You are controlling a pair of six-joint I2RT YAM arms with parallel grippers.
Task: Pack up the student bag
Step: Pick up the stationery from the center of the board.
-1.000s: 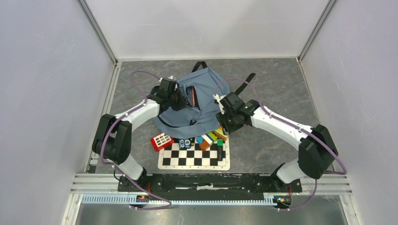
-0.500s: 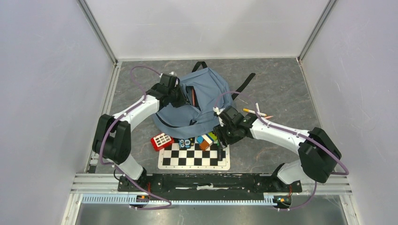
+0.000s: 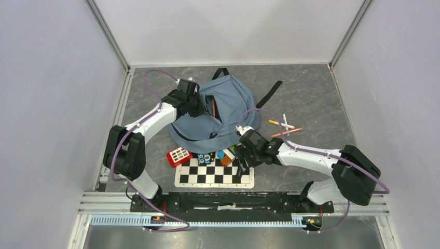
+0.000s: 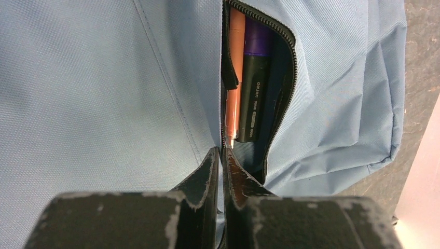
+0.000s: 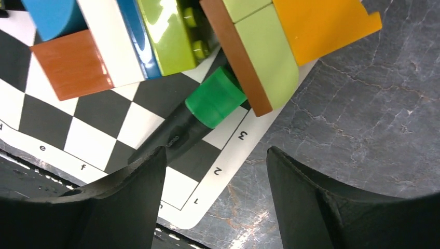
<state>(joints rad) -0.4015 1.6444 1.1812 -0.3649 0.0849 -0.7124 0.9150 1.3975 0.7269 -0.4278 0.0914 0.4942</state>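
The dusty-blue student bag (image 3: pixel 228 111) lies at the table's middle back, its zipper opening facing up. My left gripper (image 3: pixel 200 107) is shut on the edge of that opening (image 4: pixel 222 151). Inside the opening lie an orange pen (image 4: pixel 236 62) and a black marker with a purple end (image 4: pixel 254 88). My right gripper (image 3: pixel 242 158) is open (image 5: pixel 215 155) just above the right edge of the chessboard (image 3: pixel 207 174). Below it lies a black marker with a green cap (image 5: pixel 207 106), its cap under a green-and-brown block (image 5: pixel 270 57).
Coloured blocks lie along the chessboard's far edge: an orange one (image 5: pixel 321 23), a lime brick (image 5: pixel 171 33) and a rust one (image 5: pixel 72 67). A red calculator (image 3: pixel 179 156) lies left of the board. Loose pens (image 3: pixel 283 124) lie right of the bag.
My right gripper has moved from the bag's right side toward the near edge, down to the chessboard's right edge. The loose pens have come into view. My left gripper still holds the bag.
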